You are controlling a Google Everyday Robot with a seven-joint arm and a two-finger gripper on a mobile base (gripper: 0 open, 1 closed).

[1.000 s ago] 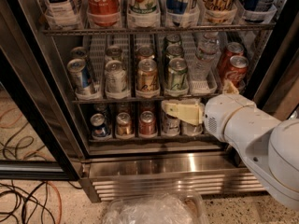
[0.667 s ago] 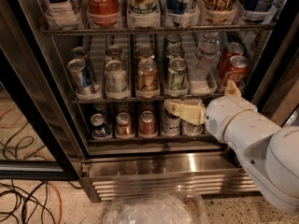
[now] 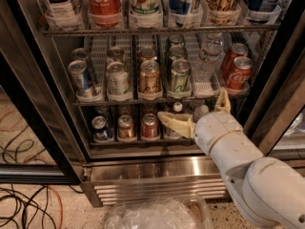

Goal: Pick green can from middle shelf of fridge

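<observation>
The green can [image 3: 179, 75] stands upright at the front of its lane on the middle shelf [image 3: 124, 101] of the fridge [image 3: 28, 104], with more green cans in a row behind it. My gripper [image 3: 190, 105] is open and empty. One finger [image 3: 175, 124] points left in front of the lower shelf. The other finger [image 3: 222, 100] points up by the shelf's front edge. The gripper is just below and to the right of the green can and does not touch it.
A gold-tan can [image 3: 149, 78] stands left of the green can and a clear water bottle [image 3: 207, 56] right of it. Red Coca-Cola cans [image 3: 239, 73] are at the far right. Mostly drink cans fill the rack above. Cables [image 3: 24, 199] lie on the floor at the left. A plastic-covered bin [image 3: 157, 216] sits below the steel base grille [image 3: 157, 185].
My gripper has shifted a little down and to the left in front of the lower shelf. The cans have not moved.
</observation>
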